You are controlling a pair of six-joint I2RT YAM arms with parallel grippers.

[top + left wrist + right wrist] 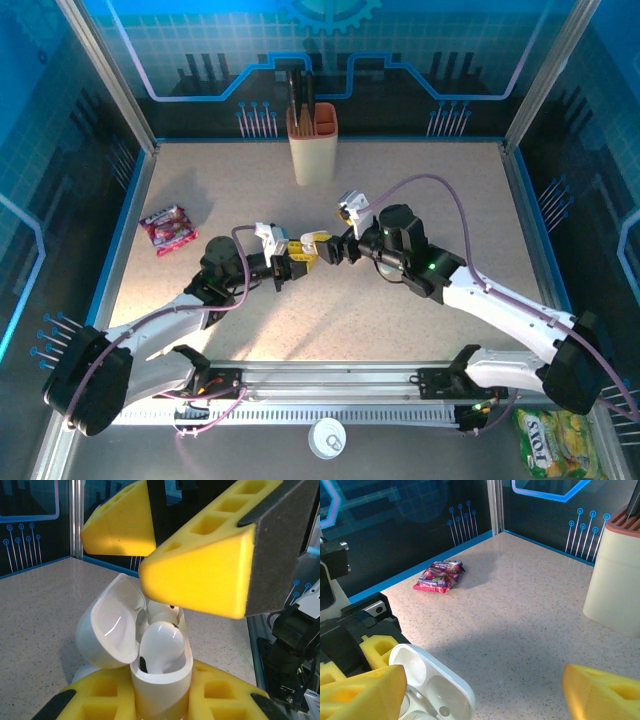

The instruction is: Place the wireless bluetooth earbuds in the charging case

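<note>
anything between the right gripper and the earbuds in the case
Nothing visible. The charging case has its lid swung aside, the earbuds sit exposed in its wells, and the right gripper, jaws open, faces the open mouth with only air between.

White charging case (pixel 165 686), white earbuds (pixel 160 641), speckled beige table (pixel 520 620)

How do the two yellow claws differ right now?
The left gripper is shut on the open white charging case; the right gripper stands open and empty. The left gripper points rightward, the right gripper leftward, toward it. Both are yellow-padded.
</note>
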